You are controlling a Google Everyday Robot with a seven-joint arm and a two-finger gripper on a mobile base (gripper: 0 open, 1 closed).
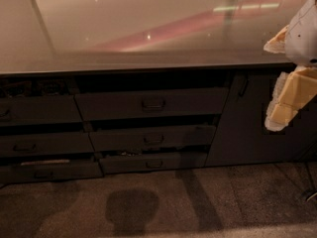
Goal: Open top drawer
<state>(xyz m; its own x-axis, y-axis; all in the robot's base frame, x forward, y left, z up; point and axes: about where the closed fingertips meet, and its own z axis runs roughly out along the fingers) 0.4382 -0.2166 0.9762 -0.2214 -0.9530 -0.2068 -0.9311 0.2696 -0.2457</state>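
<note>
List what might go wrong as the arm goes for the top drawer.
1. The pincer hangs far right, before the cabinet door, well away from the top drawer; a long sideways reach may misalign it.
2. The drawer's handle is small and dark on a dark front, so a grasp could slip or miss.
3. The middle drawer below bears a similar handle; the wrong one might get pulled.
</note>
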